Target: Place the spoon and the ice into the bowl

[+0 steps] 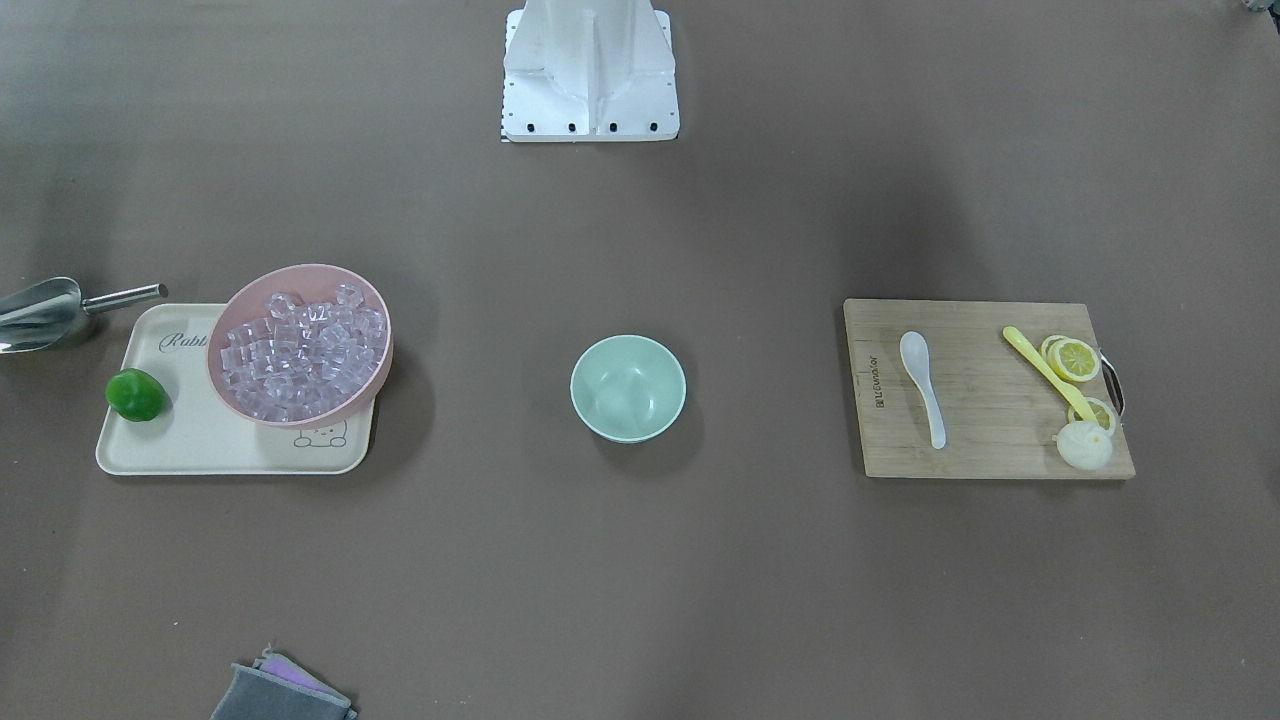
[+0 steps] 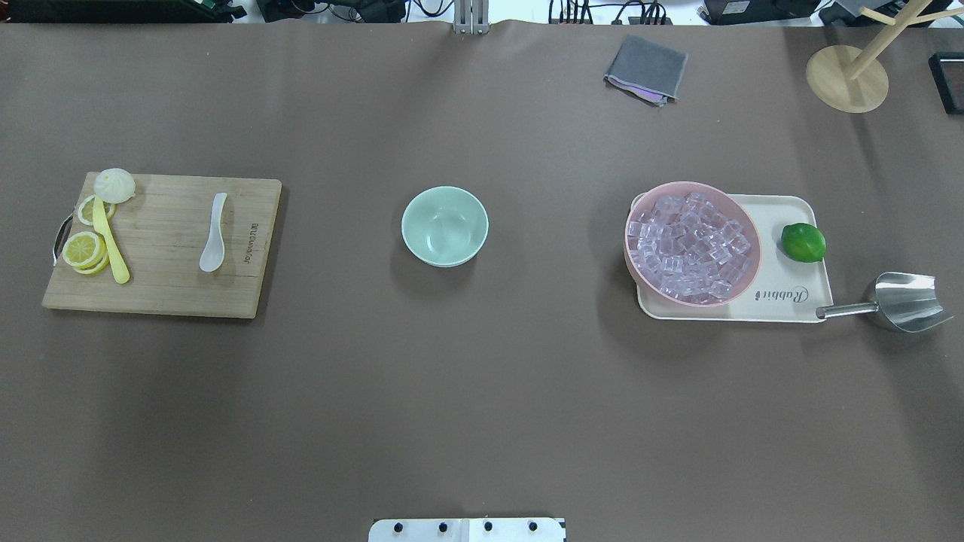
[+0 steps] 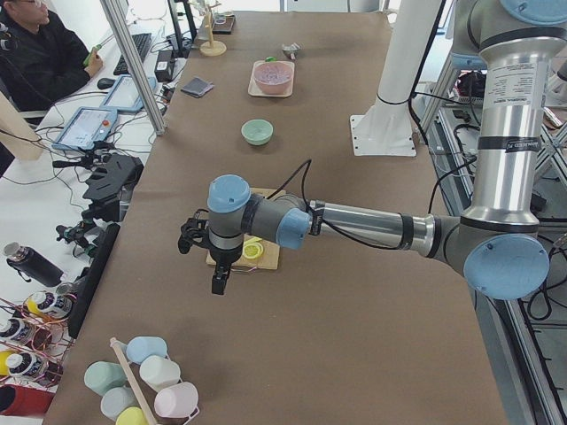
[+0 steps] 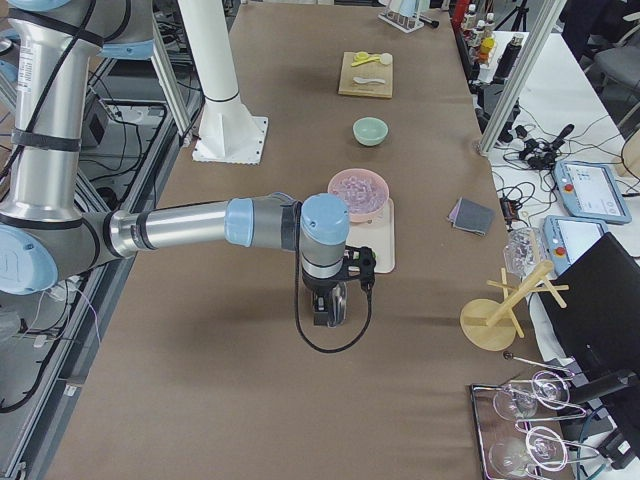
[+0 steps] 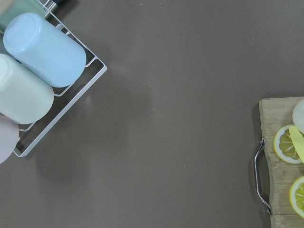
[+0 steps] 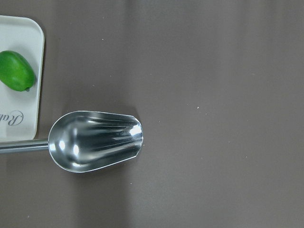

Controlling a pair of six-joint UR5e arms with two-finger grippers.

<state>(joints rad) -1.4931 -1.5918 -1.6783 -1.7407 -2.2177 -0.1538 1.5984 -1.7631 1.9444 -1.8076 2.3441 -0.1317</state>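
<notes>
The white spoon (image 1: 922, 385) lies on a wooden cutting board (image 1: 980, 440); it also shows in the overhead view (image 2: 214, 242). The empty mint-green bowl (image 1: 628, 388) (image 2: 444, 226) stands mid-table. Ice cubes (image 1: 300, 350) (image 2: 693, 245) fill a pink bowl (image 2: 631, 260) on a cream tray (image 2: 791, 305). My left gripper (image 3: 218, 282) hangs beyond the board's outer end. My right gripper (image 4: 325, 318) hangs over the steel scoop (image 6: 95, 140). They show only in the side views, so I cannot tell whether they are open or shut.
A yellow knife (image 2: 111, 242), lemon slices (image 2: 83, 250) and a bun (image 2: 114, 184) share the board. A lime (image 2: 803, 242) sits on the tray. A grey cloth (image 2: 646, 68) and a wooden stand (image 2: 847, 79) are at the far side. A cup rack (image 5: 42, 71) stands past the board.
</notes>
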